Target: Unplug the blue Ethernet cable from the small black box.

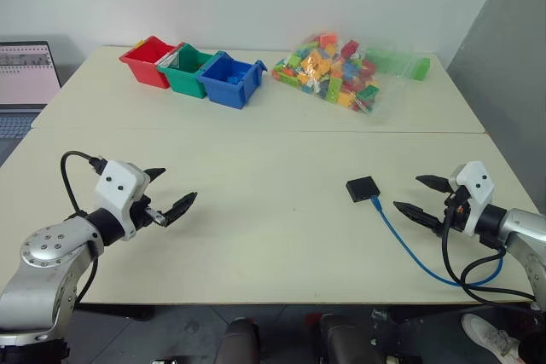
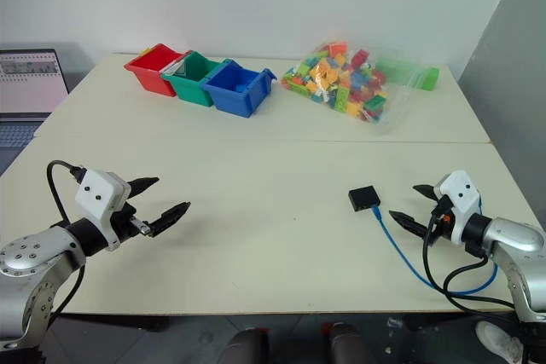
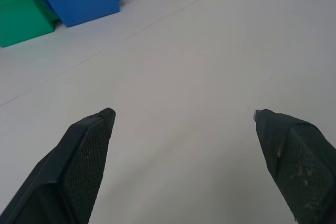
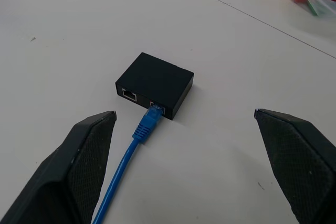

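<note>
The right gripper [image 1: 425, 196] hovers just above the table [image 1: 273, 236] with its two black fingers spread wide, holding nothing. Straight ahead of it, near but apart, lies the small black box [image 4: 155, 84], flat on the table. The blue Ethernet cable [image 4: 126, 158] is plugged into one of two ports on the side facing this gripper; the second port beside it is empty. The cable's long axis runs from the box back toward the right gripper, passing between its fingers in the wrist view, then curls away under the right arm. How firmly the plug is seated I cannot tell.

The left gripper [image 1: 171, 192] is likewise wide open and empty, with the box well apart from it across the table, so the right arm is clearly nearer.

One box, one blue cable, two grippers.
</note>
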